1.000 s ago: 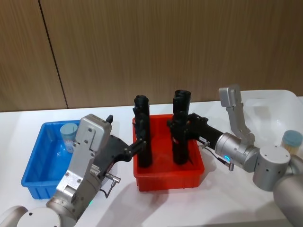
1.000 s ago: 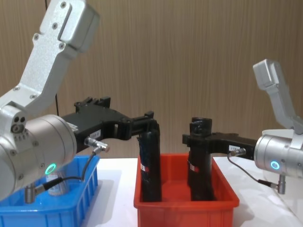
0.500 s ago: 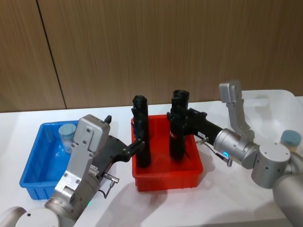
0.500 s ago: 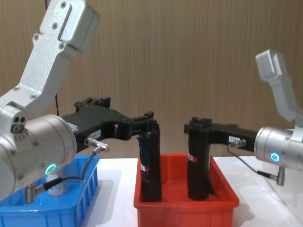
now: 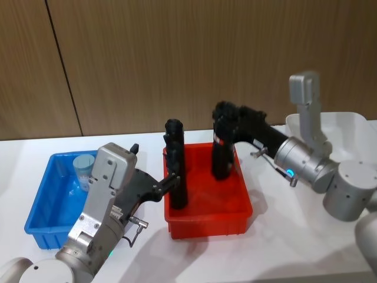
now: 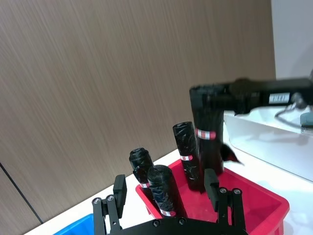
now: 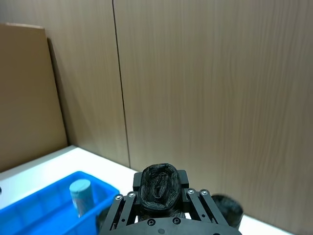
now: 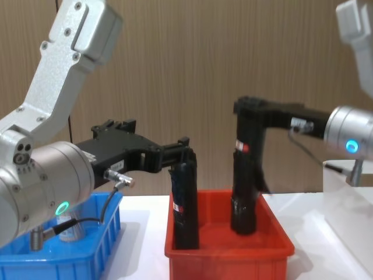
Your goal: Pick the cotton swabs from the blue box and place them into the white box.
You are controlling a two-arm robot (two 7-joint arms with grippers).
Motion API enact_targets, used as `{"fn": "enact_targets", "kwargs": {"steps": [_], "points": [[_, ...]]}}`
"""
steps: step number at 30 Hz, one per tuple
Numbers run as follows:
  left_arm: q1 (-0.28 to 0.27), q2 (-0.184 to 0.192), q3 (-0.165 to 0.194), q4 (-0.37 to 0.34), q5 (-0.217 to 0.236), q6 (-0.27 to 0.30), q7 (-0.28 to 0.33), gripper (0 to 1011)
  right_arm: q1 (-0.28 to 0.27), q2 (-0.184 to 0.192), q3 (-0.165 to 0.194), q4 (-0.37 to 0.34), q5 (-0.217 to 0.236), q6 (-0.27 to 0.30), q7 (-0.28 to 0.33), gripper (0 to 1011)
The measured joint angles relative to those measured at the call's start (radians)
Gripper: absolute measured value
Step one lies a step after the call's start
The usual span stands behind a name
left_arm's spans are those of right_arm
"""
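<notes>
- The right claw (image 5: 222, 121), upper centre of the head view, is clamped on the top of a tall black roll (image 5: 221, 156) with a red-white label, holding it upright above the floor of the red bin (image 5: 207, 221).
- In the chest view that roll (image 8: 243, 186) stands in front of a second black roll; whether its base touches the bin's floor is hard to tell.
- The left claw (image 5: 174, 177), centre of the head view, reaches in from the lower left, with its fingers either side of another black roll (image 5: 177, 171) at the red bin's left side. Whether they press on it I cannot tell.
- The left wrist view shows several black rolls (image 6: 188, 156) upright in the red bin, the one in the right claw higher than the rest.
- The blue box (image 5: 44, 212) sits on the white bench (image 5: 283, 247) at the left of the head view, with one jar of the cotton swabs (image 5: 84, 171) upright near its far end.
- The white box (image 5: 353, 132) is at the right edge of the head view, behind the right arm.
</notes>
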Motion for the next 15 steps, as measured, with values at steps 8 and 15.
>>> {"fn": "enact_targets", "kwargs": {"steps": [8,15], "points": [[0.000,0.000,0.000,0.000,0.000,0.000,0.000,1003,-0.046,0.037,0.024,-0.170,-0.010,0.046,-0.067,366],[0.000,0.000,0.000,0.000,0.000,0.000,0.000,1003,-0.068,0.068,0.051,-0.262,-0.034,0.076,-0.130,363]]}}
